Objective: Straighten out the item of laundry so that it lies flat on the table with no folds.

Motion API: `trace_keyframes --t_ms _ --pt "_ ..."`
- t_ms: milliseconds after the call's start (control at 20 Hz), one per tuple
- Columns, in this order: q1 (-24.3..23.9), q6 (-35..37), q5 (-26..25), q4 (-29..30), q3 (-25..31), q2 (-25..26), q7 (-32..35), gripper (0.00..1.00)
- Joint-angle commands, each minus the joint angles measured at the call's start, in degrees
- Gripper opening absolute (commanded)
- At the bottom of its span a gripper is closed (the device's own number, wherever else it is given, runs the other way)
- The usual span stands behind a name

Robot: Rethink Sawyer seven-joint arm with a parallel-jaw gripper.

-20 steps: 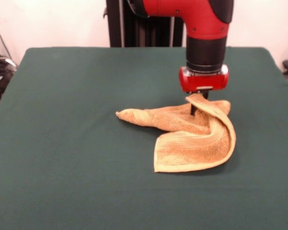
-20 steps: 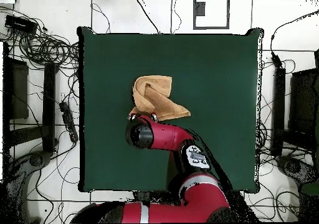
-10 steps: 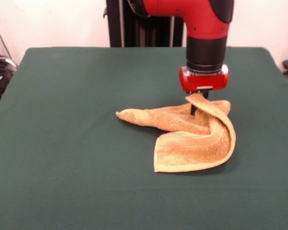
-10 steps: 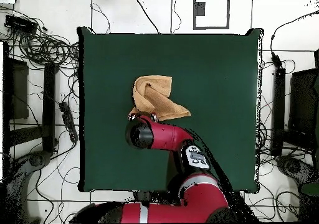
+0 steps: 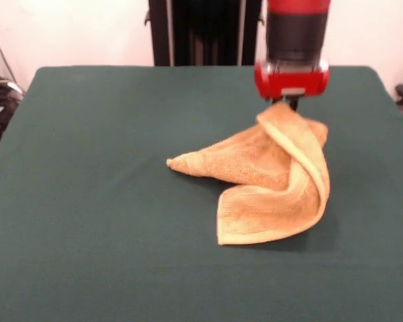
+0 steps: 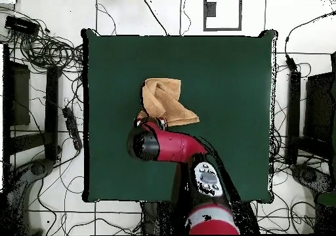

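One towel (image 5: 275, 178) corner pinched by pincer (image 5: 290, 104), lifted; rest crumpled on green table (image 5: 107, 201). No readable writing.

My gripper (image 5: 292, 102) above the towel's (image 5: 269, 178) far corner, that corner lifted off the table (image 5: 87, 201), towel's other parts lying on it near the table's middle

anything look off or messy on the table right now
Only the towel: it sits crumpled and folded over on the green table, with one corner pulled up in a peak under the end effector. Nothing looks spilled or damaged.
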Motion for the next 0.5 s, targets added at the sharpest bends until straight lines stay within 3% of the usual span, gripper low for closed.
trace_keyframes --t_ms 50,250,500 --pt "3.5 13.7 3.0 7.8 -2.7 -17.5 12.1 0.00" --pt "0.9 18.9 3.0 12.3 -1.0 -24.0 9.1 0.00" --pt "-2.0 19.6 3.9 16.5 1.0 -28.4 7.4 0.00"
